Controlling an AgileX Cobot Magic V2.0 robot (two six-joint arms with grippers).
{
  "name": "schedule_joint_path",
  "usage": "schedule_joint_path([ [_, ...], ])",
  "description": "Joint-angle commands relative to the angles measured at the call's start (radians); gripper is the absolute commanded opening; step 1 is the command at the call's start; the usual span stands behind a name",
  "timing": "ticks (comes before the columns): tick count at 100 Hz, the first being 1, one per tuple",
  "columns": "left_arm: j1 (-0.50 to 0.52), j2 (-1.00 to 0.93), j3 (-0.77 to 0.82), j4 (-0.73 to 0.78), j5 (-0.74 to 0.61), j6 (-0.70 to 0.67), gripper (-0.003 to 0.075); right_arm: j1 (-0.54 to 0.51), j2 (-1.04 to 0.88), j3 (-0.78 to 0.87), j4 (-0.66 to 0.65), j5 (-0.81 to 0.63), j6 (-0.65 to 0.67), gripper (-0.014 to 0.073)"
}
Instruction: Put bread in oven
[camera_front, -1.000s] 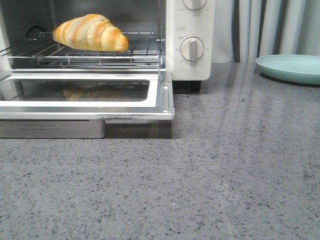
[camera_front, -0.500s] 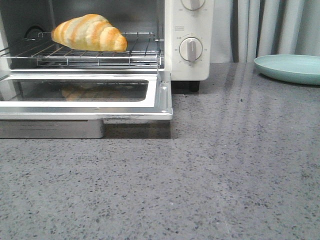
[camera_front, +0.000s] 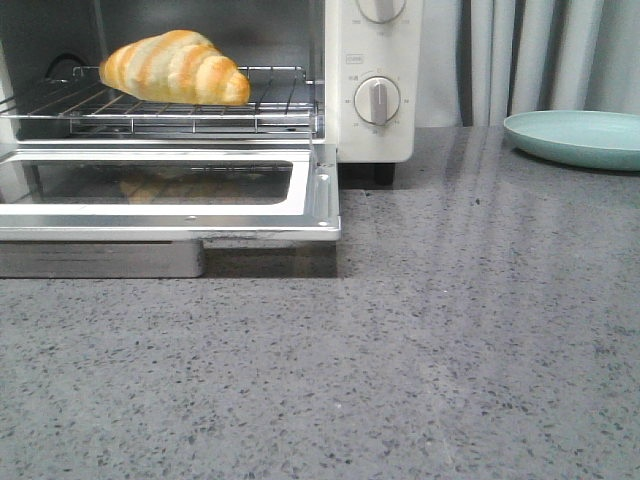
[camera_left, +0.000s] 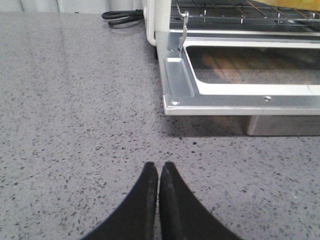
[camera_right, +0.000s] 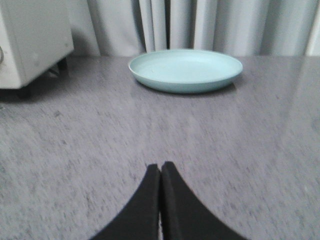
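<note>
The left gripper (camera_left: 159, 172) is hovering over the grey counter (camera_front: 450, 330), jaws pressed together on nothing. The bread (camera_front: 175, 67) is lying on the wire rack (camera_front: 270, 105) inside the oven (camera_front: 375, 140), whose door (camera_front: 320, 200) is hanging open. The right gripper (camera_right: 160, 172), likewise closed and empty, is facing a pale green plate (camera_right: 185, 70).

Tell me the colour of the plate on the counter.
Pale mint green, plain with no pattern; the plate shows best in the right wrist view.
</note>
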Motion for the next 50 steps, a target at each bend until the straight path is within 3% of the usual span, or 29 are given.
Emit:
schedule_joint_path([
  [1,0.002,-0.029,0.025,-0.008,-0.075,-0.003,-0.0021,-0.009,-0.02,0.013,0.005,0.023,-0.002,-0.0069],
  [12,0.002,-0.029,0.025,-0.008,-0.072,-0.003,-0.0021,-0.009,-0.028,0.013,0.005,0.122,-0.002,-0.0069],
  [50,0.002,-0.029,0.025,-0.008,-0.072,-0.003,-0.0021,-0.009,-0.028,0.013,0.005,0.111,-0.002,-0.0069],
])
